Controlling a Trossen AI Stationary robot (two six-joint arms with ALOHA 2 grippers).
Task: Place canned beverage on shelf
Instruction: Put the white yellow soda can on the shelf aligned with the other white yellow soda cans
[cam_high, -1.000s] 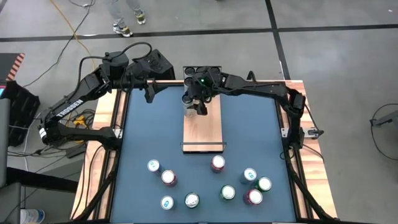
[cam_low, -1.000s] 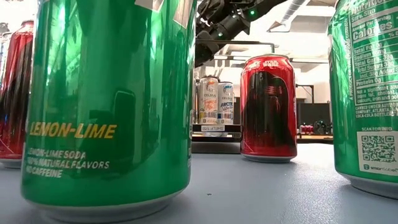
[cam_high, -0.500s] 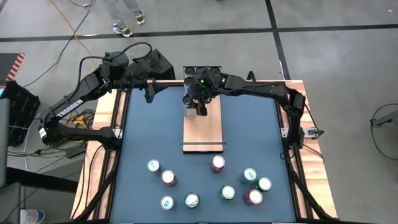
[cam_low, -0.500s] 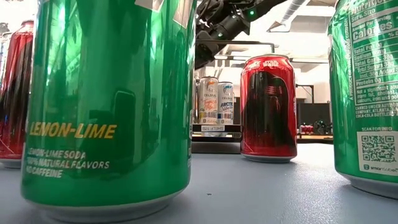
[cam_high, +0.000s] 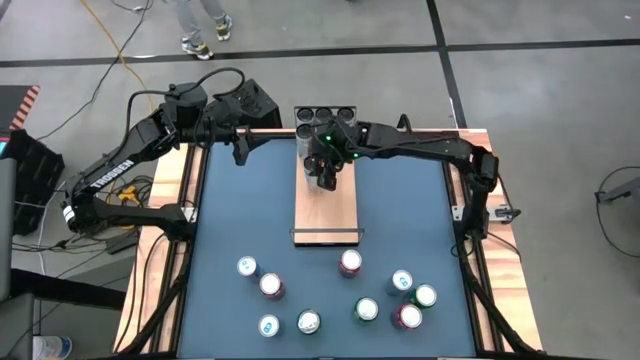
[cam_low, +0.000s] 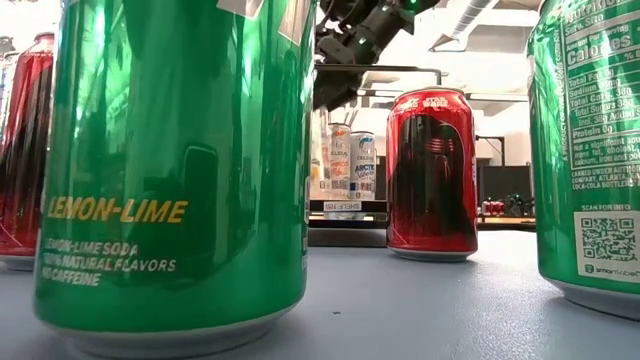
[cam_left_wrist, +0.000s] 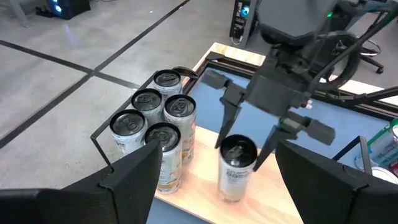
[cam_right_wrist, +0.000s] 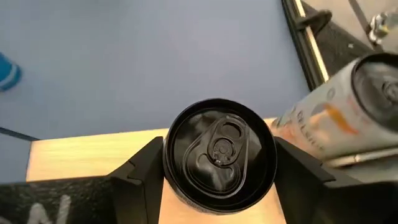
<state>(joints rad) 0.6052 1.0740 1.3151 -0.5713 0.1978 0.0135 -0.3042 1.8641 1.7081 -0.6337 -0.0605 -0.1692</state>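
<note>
On the shelf (cam_high: 325, 212), toward its far end, the right gripper (cam_left_wrist: 247, 142) hangs over an upright black-topped can (cam_left_wrist: 237, 168). Its fingers (cam_left_wrist: 227, 122) straddle the can's top, one on each side; actual contact cannot be confirmed, so the grip is uncertain. The can stands on the plank just beside a cluster of five cans (cam_left_wrist: 155, 127) at the rail end. The left gripper (cam_high: 240, 146) waits with fingers apart above the blue table's (cam_high: 240, 220) far left corner. Loose cans (cam_high: 350, 264) stand near the table's front edge.
</note>
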